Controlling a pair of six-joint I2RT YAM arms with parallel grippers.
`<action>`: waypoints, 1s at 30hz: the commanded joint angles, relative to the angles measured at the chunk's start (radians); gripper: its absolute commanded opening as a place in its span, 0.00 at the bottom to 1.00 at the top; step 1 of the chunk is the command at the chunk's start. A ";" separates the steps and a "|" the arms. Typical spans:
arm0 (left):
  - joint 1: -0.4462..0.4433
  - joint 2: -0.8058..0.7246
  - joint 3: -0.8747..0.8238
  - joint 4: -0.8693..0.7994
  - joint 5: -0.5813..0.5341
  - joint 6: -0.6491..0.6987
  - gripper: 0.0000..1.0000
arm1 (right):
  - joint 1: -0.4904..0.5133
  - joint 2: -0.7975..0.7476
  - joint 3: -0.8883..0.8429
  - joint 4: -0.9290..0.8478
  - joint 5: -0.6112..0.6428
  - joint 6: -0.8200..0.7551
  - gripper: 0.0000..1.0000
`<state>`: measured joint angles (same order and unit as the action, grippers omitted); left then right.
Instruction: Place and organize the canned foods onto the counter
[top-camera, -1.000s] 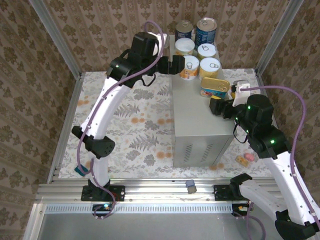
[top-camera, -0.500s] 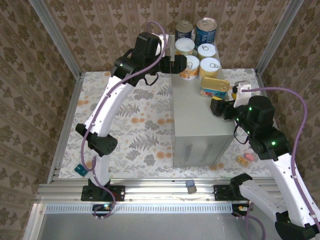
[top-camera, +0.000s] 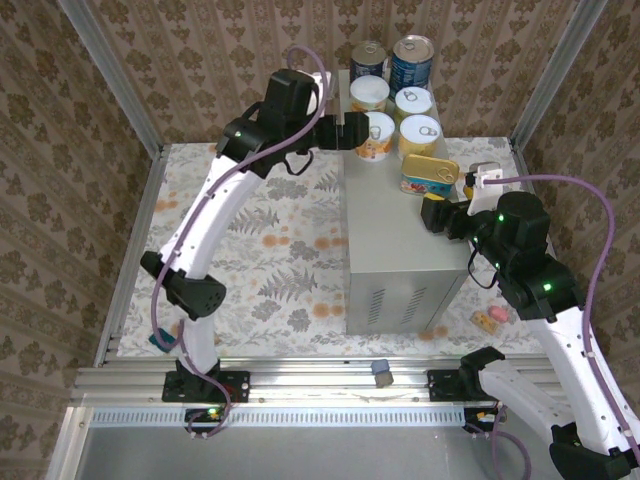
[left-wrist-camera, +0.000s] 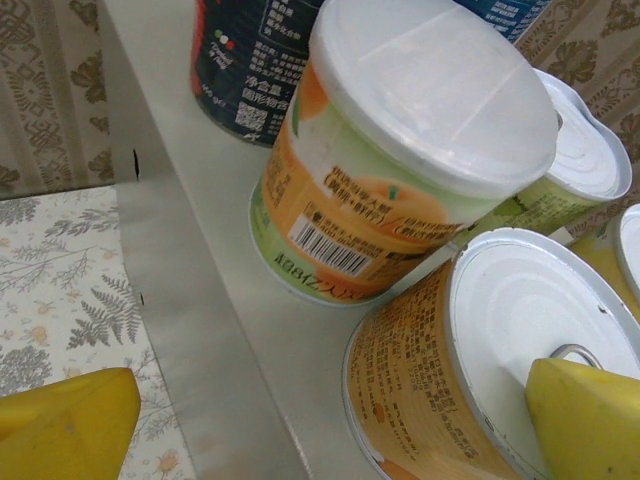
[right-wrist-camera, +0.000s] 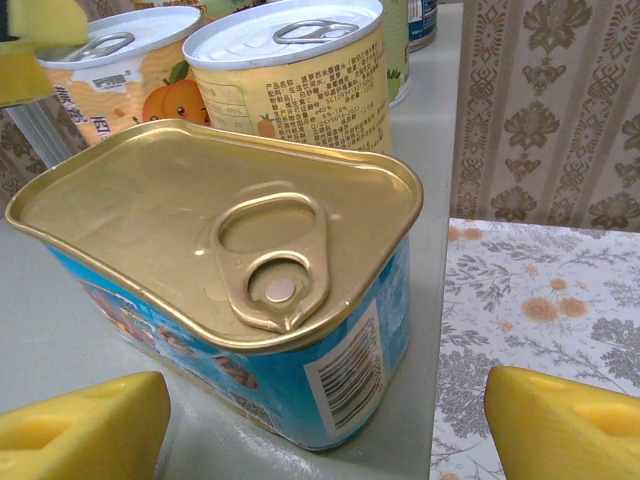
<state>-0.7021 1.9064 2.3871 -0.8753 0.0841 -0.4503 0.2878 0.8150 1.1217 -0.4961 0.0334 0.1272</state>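
Observation:
The grey counter (top-camera: 395, 250) carries the canned foods at its far end: two dark-blue tins (top-camera: 369, 58) (top-camera: 411, 55), several yellow-labelled cans with pale lids (top-camera: 369, 92) (top-camera: 419, 133), and a flat gold-topped tin (top-camera: 430, 174). My left gripper (top-camera: 356, 131) stands open at the counter's left edge, against the near-left yellow can (top-camera: 380, 134). In the left wrist view that can (left-wrist-camera: 470, 370) sits partly between the fingers, one fingertip (left-wrist-camera: 585, 415) over its lid. My right gripper (right-wrist-camera: 325, 430) is open at the near side of the gold-topped tin (right-wrist-camera: 230, 270), with both fingers apart from it.
A floral mat (top-camera: 260, 250) covers the table left of the counter. Small yellow and pink items lie by the counter's near right corner. A teal block (top-camera: 160, 341) sits at the mat's near left edge. Wallpapered walls and metal posts close in the workspace.
The left arm's elbow swayed slightly while its gripper stayed beside the yellow can. The right arm and all cans but the near-left one, which shifted slightly left, are unmoved.

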 joint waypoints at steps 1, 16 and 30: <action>0.016 -0.032 -0.046 -0.051 -0.033 -0.003 0.99 | -0.006 0.004 -0.029 -0.049 -0.027 -0.004 0.84; 0.008 -0.021 -0.045 -0.023 0.053 0.016 0.99 | -0.006 0.013 -0.022 -0.047 -0.029 -0.006 0.84; -0.002 -0.017 -0.071 -0.018 0.053 0.013 0.98 | -0.010 0.016 -0.025 -0.047 -0.029 -0.007 0.84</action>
<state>-0.6941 1.8835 2.3386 -0.8410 0.1238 -0.4500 0.2848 0.8181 1.1217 -0.4957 0.0208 0.1272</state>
